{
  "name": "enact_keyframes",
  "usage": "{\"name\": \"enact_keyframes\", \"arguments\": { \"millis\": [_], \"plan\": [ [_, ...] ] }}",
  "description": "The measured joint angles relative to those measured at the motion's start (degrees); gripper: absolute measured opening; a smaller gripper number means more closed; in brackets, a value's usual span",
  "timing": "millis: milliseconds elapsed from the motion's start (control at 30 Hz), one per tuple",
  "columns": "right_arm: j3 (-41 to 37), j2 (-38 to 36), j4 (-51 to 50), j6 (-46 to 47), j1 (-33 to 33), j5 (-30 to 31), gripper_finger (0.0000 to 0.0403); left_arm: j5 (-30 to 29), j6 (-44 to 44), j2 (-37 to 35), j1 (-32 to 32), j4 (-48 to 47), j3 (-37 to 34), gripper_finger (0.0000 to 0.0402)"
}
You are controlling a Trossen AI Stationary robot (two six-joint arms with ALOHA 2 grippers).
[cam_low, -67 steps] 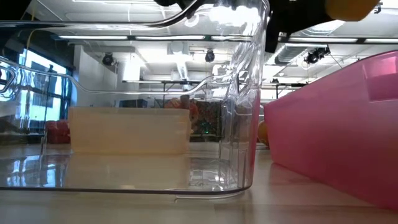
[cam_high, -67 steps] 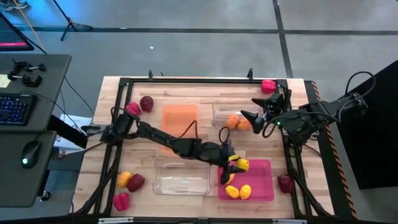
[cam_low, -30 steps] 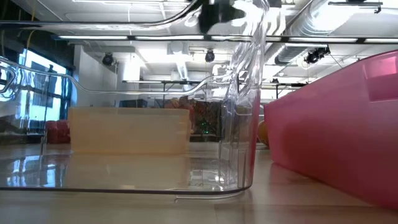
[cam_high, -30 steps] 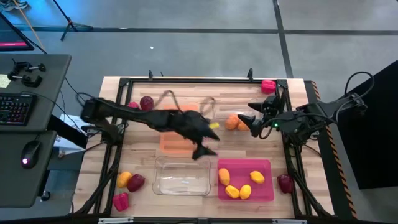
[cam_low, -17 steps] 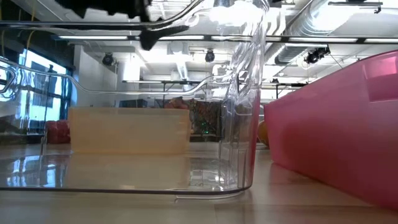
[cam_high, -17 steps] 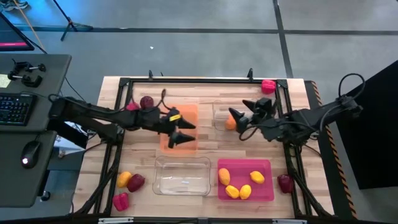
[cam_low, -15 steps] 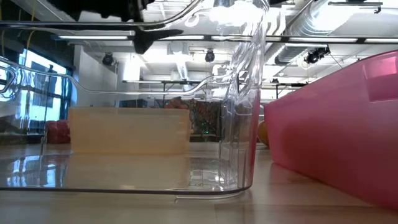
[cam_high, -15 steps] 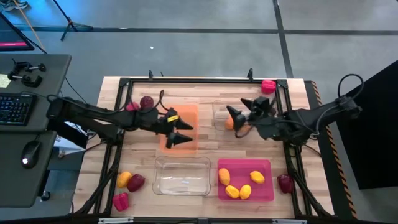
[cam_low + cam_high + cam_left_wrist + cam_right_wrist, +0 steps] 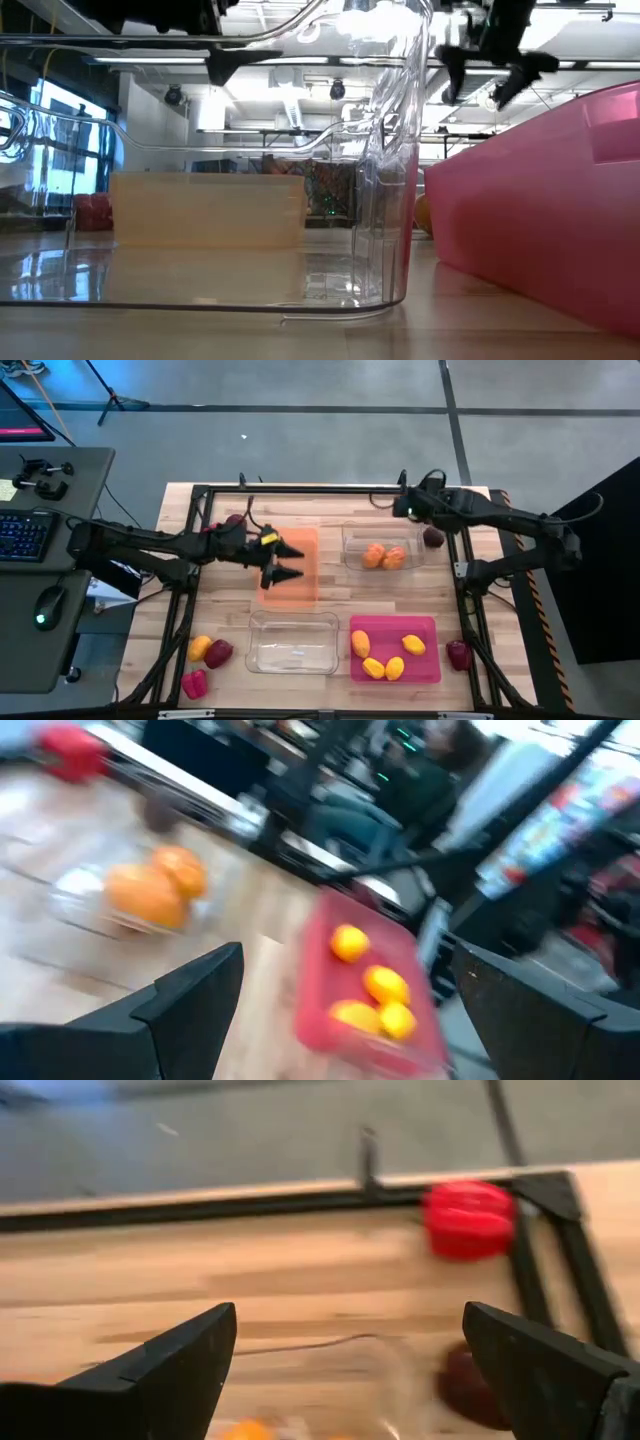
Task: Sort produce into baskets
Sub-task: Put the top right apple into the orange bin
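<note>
My left gripper [image 9: 288,561] [image 9: 340,1010] hangs open over the translucent orange basket [image 9: 300,588], holding nothing. My right gripper [image 9: 487,76] [image 9: 345,1370] is open and empty, raised above the far right part of the table. A red pepper [image 9: 468,1218] and a maroon fruit [image 9: 433,537] lie on the wood near it. Two orange fruits [image 9: 383,556] lie in the far clear basket [image 9: 350,550]. Several yellow lemons [image 9: 385,660] lie in the pink basket [image 9: 430,672]. The near clear basket [image 9: 293,643] holds nothing.
At the near left lie an orange fruit [image 9: 200,648], a maroon fruit [image 9: 218,653] and a red pepper [image 9: 195,683]. Another maroon fruit [image 9: 458,653] sits at the near right. A black frame [image 9: 300,489] runs round the table. A desk with a keyboard [image 9: 25,535] stands to the left.
My left gripper has swung from beside the pink basket toward the table's far left, ending over the orange basket, now open. My right gripper went left over the far clear basket, then swung up toward the far edge, still open.
</note>
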Motion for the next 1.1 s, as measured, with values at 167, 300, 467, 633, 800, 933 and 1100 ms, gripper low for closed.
{"name": "enact_keyframes", "arguments": {
  "millis": [167,300,467,633,800,933,1100],
  "plan": [
    [-8.9,-0.2,8.1,-9.9,-16.0,-12.0,0.0379,-1.6,-0.5,-0.7,8.3,-0.5,0.0,0.0346],
    [-16.2,-0.1,17.8,-12.7,-25.2,-21.4,0.0379,-0.1,-5.0,-0.6,15.1,-0.5,0.1,0.0346],
    [-19.7,-0.2,21.0,-9.0,-29.8,-20.6,0.0379,5.3,-7.9,-0.7,20.1,-0.2,1.0,0.0346],
    [-19.8,-0.3,18.4,-6.0,-30.4,-17.3,0.0379,7.2,-7.3,-0.6,23.5,-0.3,2.3,0.0346],
    [-19.8,-1.4,12.7,-3.7,-30.3,-16.4,0.0379,13.1,-6.0,-0.6,29.9,-1.5,2.4,0.0346],
    [-19.8,-4.3,7.0,4.0,-29.4,-13.9,0.0379,22.5,-2.5,-0.6,35.3,-3.9,2.4,0.0346],
    [-19.8,-8.5,5.6,16.2,-27.0,-11.7,0.0379,28.8,1.3,-0.6,39.9,-6.0,2.4,0.0346]
  ]
}}
